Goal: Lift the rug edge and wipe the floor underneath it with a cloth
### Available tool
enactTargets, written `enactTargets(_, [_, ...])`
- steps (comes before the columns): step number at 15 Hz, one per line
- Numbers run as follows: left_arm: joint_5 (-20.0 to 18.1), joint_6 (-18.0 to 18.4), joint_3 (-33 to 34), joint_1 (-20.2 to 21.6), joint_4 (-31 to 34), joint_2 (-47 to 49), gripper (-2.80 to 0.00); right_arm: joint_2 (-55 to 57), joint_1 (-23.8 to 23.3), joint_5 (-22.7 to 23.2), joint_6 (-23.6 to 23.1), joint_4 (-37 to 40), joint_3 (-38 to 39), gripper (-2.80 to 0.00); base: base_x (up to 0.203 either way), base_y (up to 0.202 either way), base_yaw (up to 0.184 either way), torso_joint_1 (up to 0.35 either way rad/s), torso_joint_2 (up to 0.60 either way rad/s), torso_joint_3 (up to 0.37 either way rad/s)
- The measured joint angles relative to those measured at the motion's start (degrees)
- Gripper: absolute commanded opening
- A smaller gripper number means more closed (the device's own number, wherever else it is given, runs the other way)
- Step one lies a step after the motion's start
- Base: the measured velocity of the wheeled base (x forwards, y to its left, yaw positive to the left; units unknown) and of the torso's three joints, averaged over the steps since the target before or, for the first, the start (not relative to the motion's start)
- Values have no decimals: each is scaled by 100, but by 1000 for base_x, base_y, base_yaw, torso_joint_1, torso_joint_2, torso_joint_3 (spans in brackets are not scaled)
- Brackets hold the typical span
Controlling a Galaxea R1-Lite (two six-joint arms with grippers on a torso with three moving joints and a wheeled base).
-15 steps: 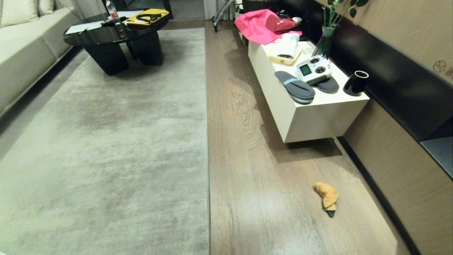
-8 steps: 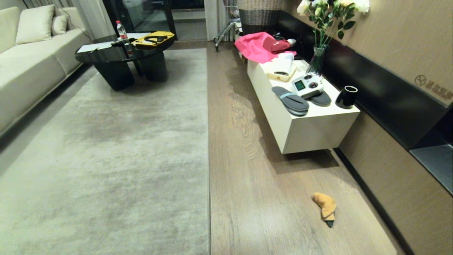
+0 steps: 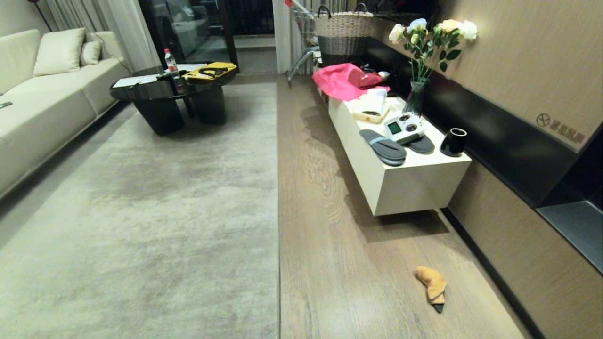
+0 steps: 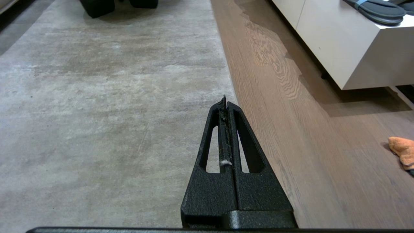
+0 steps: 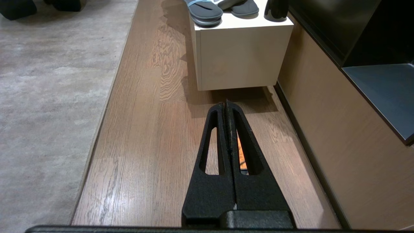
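The cloth (image 5: 242, 152) shows in the right wrist view only as orange slivers through the slots of the right gripper (image 5: 226, 103), whose pressed-together fingers cover the rest. In the left wrist view the cloth (image 4: 402, 149) is cut by the frame edge. The rug (image 3: 141, 212) runs out of the head view at the near and left sides (its far hem lies beyond the coffee table (image 3: 162, 92)). Wall lettering (image 3: 563, 128) is too small to read.

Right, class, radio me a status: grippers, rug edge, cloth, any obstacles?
Left gripper shut, empty; right gripper likewise. Rug edge flat, unlifted. Cloth loose on floor. Nothing in the way.
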Motion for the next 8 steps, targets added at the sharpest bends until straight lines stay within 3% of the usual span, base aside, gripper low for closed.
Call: enactTargets(8, [-2, 0, 0, -2, 1, 0, -280, 0, 0, -1, -2, 0, 0, -280, 0, 0, 0, 0, 0, 0])
